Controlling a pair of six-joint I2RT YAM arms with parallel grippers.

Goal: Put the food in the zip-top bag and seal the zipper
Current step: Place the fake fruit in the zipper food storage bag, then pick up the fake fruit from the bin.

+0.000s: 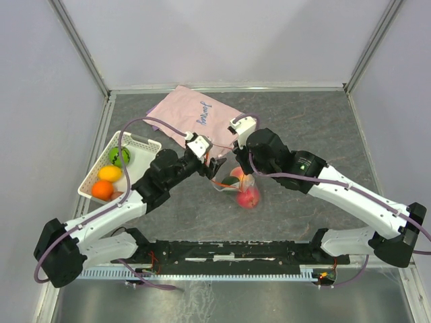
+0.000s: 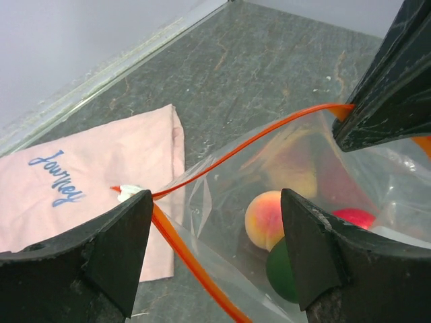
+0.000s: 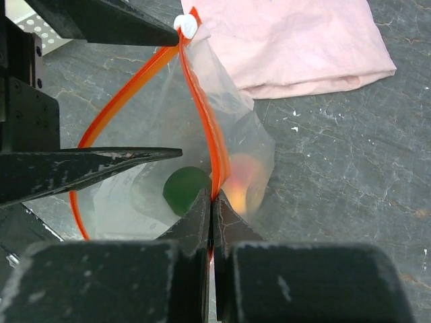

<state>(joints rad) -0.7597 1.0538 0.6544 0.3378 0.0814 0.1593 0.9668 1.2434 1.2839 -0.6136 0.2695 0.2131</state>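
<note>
Bag [image 1: 241, 188] sits in the middle of the table [image 1: 303, 121], just in front of the pink cloth [image 1: 195, 111], mouth gaping. Right gripper [image 3: 212, 202] is pinched tight on the zipper [image 3: 201, 114], partway along the rim. Left gripper [image 2: 215, 225] has its jaws wide apart, straddling the bag's corner by the white tab [image 2: 129, 194], gripping nothing. Inside are a peach [image 2: 264, 219], a green fruit [image 2: 281, 269] and a red one [image 2: 353, 217]. An orange fruit [image 1: 102, 190] lies in the basket [image 1: 145, 142], well left.

Pink fabric cloth with blue cursive lettering [image 1: 195, 116] lies flat, far centre; white slotted plastic basket [image 1: 141, 138] at left edge; dark grey mottled tabletop [image 1: 316, 128] beneath both.
</note>
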